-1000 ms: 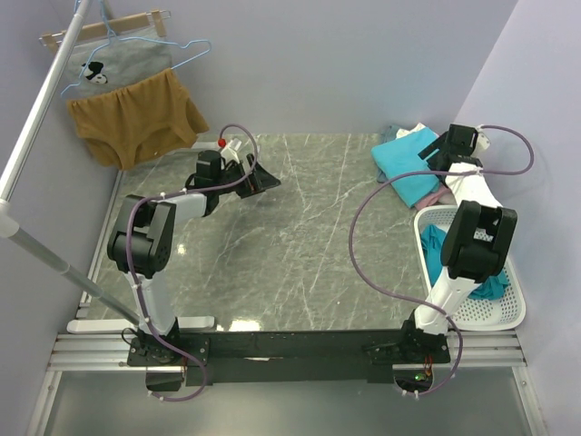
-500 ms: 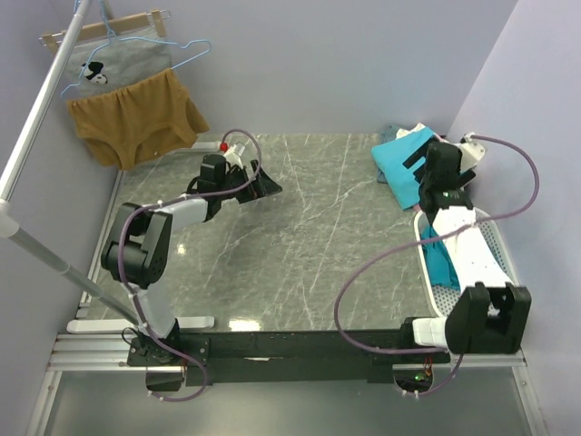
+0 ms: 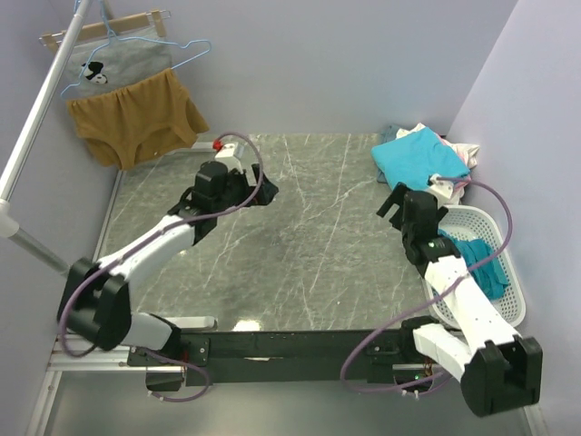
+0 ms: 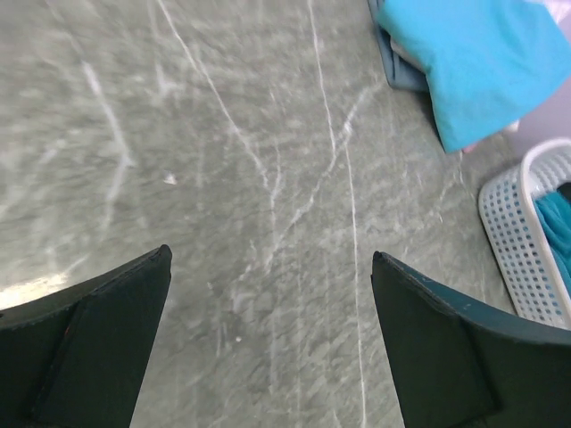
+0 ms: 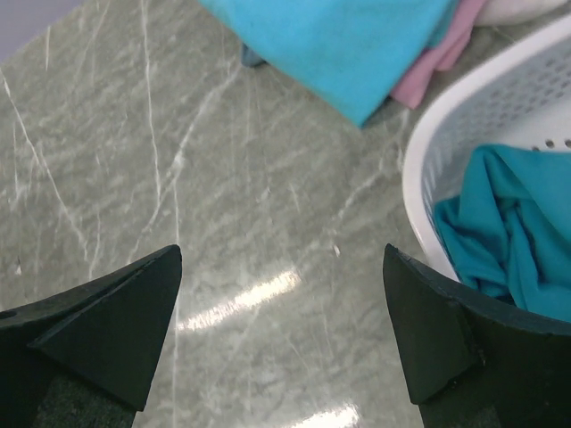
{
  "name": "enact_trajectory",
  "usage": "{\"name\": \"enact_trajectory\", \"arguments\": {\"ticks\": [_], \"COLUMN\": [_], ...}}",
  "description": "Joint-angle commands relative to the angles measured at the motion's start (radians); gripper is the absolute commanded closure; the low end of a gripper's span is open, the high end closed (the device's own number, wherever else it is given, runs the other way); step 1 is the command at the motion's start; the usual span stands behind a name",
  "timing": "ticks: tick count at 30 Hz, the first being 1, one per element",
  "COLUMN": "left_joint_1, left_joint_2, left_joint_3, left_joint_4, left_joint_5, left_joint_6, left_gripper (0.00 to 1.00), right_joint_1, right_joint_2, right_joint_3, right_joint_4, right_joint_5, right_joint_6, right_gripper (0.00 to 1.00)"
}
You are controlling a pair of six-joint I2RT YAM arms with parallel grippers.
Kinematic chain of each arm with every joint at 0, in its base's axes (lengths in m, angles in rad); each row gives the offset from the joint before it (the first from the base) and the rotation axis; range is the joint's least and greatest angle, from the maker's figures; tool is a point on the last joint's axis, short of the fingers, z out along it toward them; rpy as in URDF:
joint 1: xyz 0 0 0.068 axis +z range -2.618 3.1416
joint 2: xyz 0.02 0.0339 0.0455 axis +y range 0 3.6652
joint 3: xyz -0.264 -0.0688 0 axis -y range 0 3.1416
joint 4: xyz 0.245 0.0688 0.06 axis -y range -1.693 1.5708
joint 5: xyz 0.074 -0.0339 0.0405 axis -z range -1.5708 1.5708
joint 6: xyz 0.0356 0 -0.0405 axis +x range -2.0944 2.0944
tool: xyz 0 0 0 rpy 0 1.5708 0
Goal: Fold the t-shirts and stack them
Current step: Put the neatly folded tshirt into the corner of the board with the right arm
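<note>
The grey marble bench (image 3: 309, 259) is bare in the middle, so that is the good place for folding. At its right near side stands the white basket (image 4: 517, 250). In the far right corner lies the stack of folded t-shirts, a turquoise t-shirt (image 3: 416, 156) on top and a pink t-shirt (image 5: 437, 62) showing under it. How many lie below, I cannot tell. A crumpled teal t-shirt (image 5: 500, 223) sits inside the basket, and it seems to be the next one to take.

The right pincer (image 5: 281, 251) hangs over the bench just beside the basket rim, wide and empty. The left pincer (image 4: 269, 256) hovers over the bench on the left, also wide and empty.

I judge the step is to fetch the shirt from the basket. The right pincer should go over the rim, pinch a high ridge of the cloth, and lift it well clear so the cloth does not catch the wall. The left pincer can then take a second corner and spread the shirt flat.
</note>
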Motion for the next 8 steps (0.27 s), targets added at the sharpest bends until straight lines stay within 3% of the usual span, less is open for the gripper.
{"name": "enact_trajectory", "arguments": {"ticks": [1,8], "left_joint_1": [-0.033,-0.051], "left_joint_2": [-0.174,-0.45], "left_joint_3": [-0.075,-0.256], "left_joint_4": [-0.06,-0.063], "left_joint_5": [-0.142,-0.308], "left_joint_6": [0.049,0.046], "left_gripper": [0.01,0.0], "right_joint_1": [0.031,0.047], "right_joint_2": [-0.137,-0.346], "right_joint_3": [-0.073,-0.185], "right_joint_4": [-0.042,-0.066], "right_joint_5": [0.063,0.108], "right_joint_6": [0.027,0.029], "right_gripper": [0.0,0.0]}}
